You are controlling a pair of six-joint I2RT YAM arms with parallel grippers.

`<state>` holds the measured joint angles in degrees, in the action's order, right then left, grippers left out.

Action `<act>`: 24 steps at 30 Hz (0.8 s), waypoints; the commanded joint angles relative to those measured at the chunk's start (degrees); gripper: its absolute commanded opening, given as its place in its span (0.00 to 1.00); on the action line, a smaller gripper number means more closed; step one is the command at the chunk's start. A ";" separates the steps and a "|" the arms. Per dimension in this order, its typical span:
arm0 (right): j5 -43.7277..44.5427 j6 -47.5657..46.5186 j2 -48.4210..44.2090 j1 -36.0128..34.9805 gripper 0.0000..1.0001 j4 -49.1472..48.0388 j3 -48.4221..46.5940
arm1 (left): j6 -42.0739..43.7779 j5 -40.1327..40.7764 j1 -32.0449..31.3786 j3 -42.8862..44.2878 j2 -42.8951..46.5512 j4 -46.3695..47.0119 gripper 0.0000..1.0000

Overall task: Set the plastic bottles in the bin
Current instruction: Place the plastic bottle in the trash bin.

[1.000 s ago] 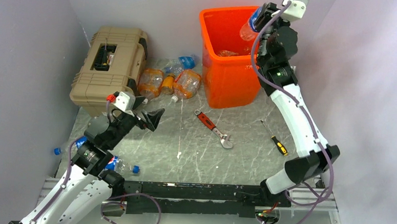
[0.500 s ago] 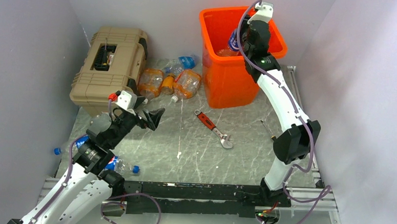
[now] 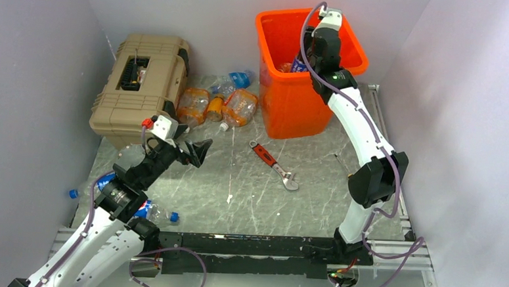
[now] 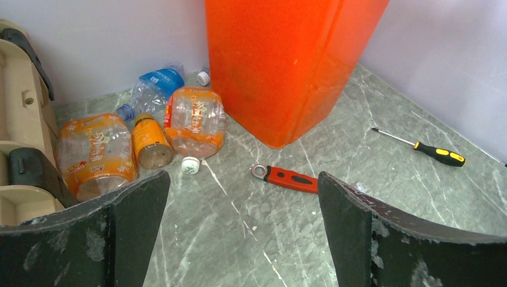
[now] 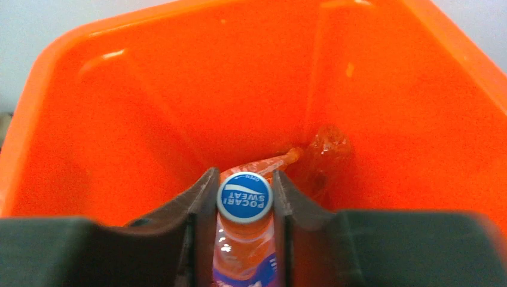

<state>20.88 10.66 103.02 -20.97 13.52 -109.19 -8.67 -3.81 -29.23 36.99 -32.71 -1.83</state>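
The tall orange bin stands at the back of the table. My right gripper reaches down inside it, shut on a clear plastic bottle with a blue cap, which sits tight between both fingers. Another crushed bottle lies on the bin's floor. Several orange-tinted bottles and a clear blue-labelled one lie left of the bin. My left gripper hovers open over bare table, short of them. Two more bottles lie by the left arm's base.
A tan toolbox sits at the back left. A red-handled wrench and a small screwdriver lie mid-table. A white cap sits on the neck of one of the orange bottles. Walls close in on three sides.
My right arm swung left from beside the bin's right rim and lowered the bottle inside the bin. The left arm stayed almost still, open.
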 commanded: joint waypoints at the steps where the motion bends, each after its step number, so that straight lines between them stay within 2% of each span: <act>1: 0.17 -0.81 -1.09 -1.29 0.16 2.07 -4.77 | 0.01 -1.26 -0.21 2.27 -0.36 0.68 0.99; 2: 0.78 -1.04 -1.37 -1.42 0.01 2.23 -5.44 | -0.10 -1.28 -0.21 2.29 -0.34 0.62 0.99; 8: 0.41 -1.77 -3.36 -1.81 0.00 3.09 -6.39 | -0.17 -1.34 -0.22 2.21 -0.16 0.76 0.99; 9: 0.16 -1.66 -3.54 -1.92 0.09 3.41 -6.39 | -0.23 -1.49 -0.26 2.21 -0.23 0.77 0.99; 12: -0.62 -1.35 -4.10 -2.34 0.57 4.64 -6.58 | -0.32 -1.60 -0.22 2.27 -0.56 0.64 0.99; 13: -0.54 -1.34 -4.14 -2.54 0.67 5.20 -6.91 | -0.36 -1.61 -0.29 2.36 -0.76 0.51 0.99; 16: -0.21 -0.92 -4.73 -2.97 0.90 6.32 -8.06 | -0.43 -1.37 -0.30 2.47 -0.93 0.31 1.00; 19: -0.88 -0.03 -5.96 -3.59 0.95 7.05 -10.02 | -0.32 -0.81 -0.30 2.38 -0.95 0.17 0.99; 24: -1.85 -1.78 -11.26 -9.31 0.92 4.75 -11.11 | -0.25 0.78 -0.29 2.51 -1.03 -0.17 0.99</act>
<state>20.36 10.07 99.92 -25.45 21.10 -116.71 -8.69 -4.51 -29.30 36.99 -33.65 -2.02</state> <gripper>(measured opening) 0.938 0.995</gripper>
